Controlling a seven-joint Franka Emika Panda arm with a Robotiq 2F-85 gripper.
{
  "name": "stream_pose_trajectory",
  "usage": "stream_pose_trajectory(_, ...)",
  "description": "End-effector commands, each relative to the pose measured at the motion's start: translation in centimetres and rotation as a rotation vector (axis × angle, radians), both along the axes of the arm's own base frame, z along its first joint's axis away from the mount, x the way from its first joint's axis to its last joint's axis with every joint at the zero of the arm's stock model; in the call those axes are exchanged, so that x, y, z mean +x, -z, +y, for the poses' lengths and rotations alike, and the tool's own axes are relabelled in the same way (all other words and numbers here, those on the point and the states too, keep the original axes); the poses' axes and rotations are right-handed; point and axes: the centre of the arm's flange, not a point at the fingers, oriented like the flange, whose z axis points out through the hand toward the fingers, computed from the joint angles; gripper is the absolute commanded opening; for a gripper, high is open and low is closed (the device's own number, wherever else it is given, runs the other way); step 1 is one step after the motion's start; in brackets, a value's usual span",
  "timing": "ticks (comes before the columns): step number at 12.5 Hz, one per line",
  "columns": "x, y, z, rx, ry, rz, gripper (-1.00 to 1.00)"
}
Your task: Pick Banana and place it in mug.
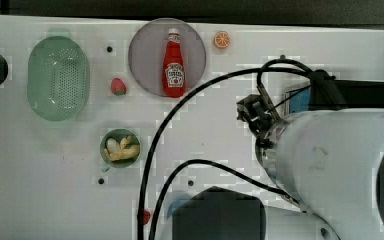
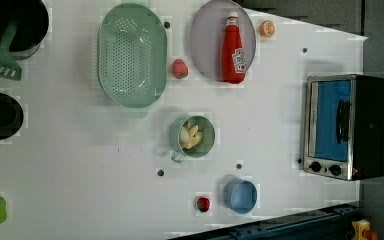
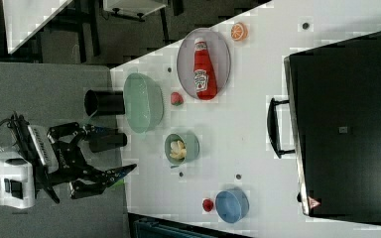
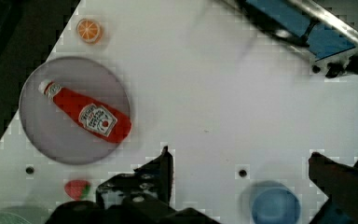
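The yellow and whitish banana (image 2: 191, 136) lies inside the dark-green mug (image 2: 208, 131), which stands upright near the table's middle. The top view has the banana (image 1: 121, 149) in the mug (image 1: 102, 148) too, as does the right view, with banana (image 3: 178, 148) and mug (image 3: 192, 147). My gripper (image 4: 240, 161) is open, its two dark fingers (image 4: 164, 164) wide apart with nothing between them. It hangs high above the table, well away from the mug. In the right view the gripper (image 3: 106, 178) is off the table's edge, on the right view's left.
A lilac plate (image 2: 202, 45) carries a ketchup bottle (image 2: 233, 47). Around it are a pale-green colander (image 2: 131, 55), a strawberry (image 2: 179, 68), an orange slice (image 2: 267, 28), a blue cup (image 2: 240, 196) with another strawberry (image 2: 203, 203), and a toaster oven (image 2: 345, 125). Black cables (image 1: 152, 150) cross the top view.
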Motion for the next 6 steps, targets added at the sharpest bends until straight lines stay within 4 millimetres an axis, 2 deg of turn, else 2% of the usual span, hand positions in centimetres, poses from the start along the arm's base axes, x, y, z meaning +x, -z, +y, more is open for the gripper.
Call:
stream_pose_trajectory(1, 1.2, 2.92, 4.26, -0.008, -0.104, 0.093, 1.0)
stream_pose_trajectory(6, 1.31, 3.37, 4.27, -0.007, -0.104, 0.102, 1.0)
